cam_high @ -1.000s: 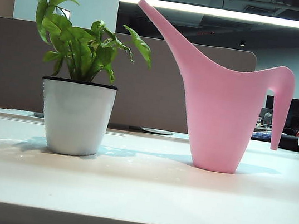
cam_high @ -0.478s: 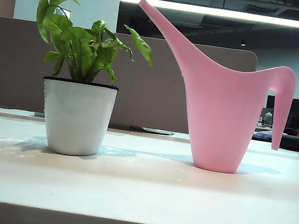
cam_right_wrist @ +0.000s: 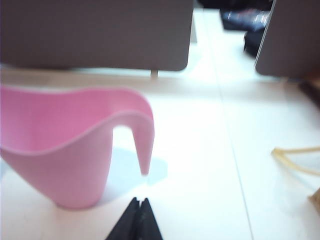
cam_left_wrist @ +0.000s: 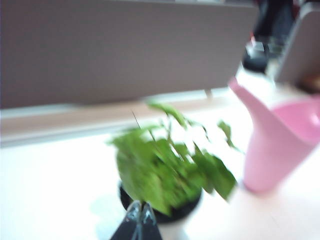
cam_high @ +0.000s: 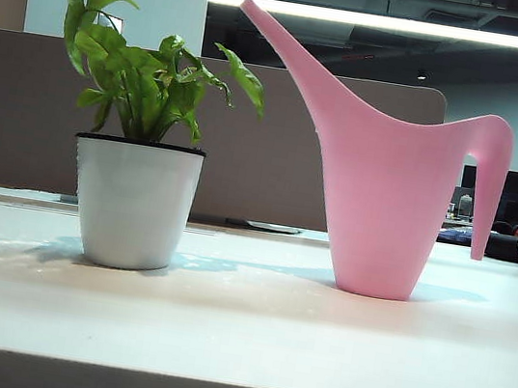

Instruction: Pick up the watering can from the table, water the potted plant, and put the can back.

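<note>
Items I logged. Left end effector (cam_left_wrist: 141, 220): tips pressed together, holding nothing, poised above the table (cam_left_wrist: 55, 185); potted plant (cam_left_wrist: 167, 175) directly ahead of it. Right end effector (cam_right_wrist: 138, 216): closed tight, empty; watering can (cam_right_wrist: 70, 145) upright on the table just ahead, its handle tip nearest, spout aimed over the plant.

Exterior view: watering can (cam_high: 388, 189) sits marginally further right in frame than before. Potted plant (cam_high: 140, 142) likewise. No other change.
</note>
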`<action>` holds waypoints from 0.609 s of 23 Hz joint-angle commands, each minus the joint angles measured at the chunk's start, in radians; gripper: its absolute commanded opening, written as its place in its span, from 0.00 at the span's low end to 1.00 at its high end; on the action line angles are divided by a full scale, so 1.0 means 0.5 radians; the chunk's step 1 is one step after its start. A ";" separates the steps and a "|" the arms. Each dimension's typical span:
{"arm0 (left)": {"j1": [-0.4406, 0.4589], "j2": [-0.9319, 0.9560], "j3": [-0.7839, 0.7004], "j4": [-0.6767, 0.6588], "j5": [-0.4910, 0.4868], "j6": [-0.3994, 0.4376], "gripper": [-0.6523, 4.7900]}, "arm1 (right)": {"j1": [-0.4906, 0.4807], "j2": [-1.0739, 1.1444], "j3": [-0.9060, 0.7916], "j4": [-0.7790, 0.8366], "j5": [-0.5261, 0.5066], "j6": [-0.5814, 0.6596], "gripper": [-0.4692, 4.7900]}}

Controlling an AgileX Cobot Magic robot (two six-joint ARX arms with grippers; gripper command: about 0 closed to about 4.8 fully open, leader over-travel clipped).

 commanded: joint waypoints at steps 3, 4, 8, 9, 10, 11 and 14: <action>-0.223 0.118 0.146 -0.233 0.025 0.006 0.11 | 0.013 0.140 0.023 0.002 0.062 -0.085 0.08; -0.251 0.121 0.146 -0.233 0.027 0.002 0.11 | 0.015 0.156 0.024 0.001 0.061 -0.085 0.08; -0.345 0.124 0.148 -0.285 0.017 0.000 0.11 | 0.027 0.272 0.065 -0.098 0.039 -0.044 0.08; -0.388 0.121 0.149 -0.285 -0.050 -0.014 0.11 | 0.032 0.330 0.101 -0.145 0.038 -0.016 0.08; -0.417 0.121 0.149 -0.276 -0.114 -0.012 0.11 | 0.032 0.364 0.127 -0.172 0.029 -0.001 0.09; -0.442 0.121 0.149 -0.266 -0.163 -0.012 0.11 | 0.032 0.391 0.146 -0.179 -0.002 0.003 0.10; -0.505 0.125 0.149 -0.217 -0.229 -0.008 0.11 | 0.032 0.446 0.168 -0.094 -0.156 0.003 0.12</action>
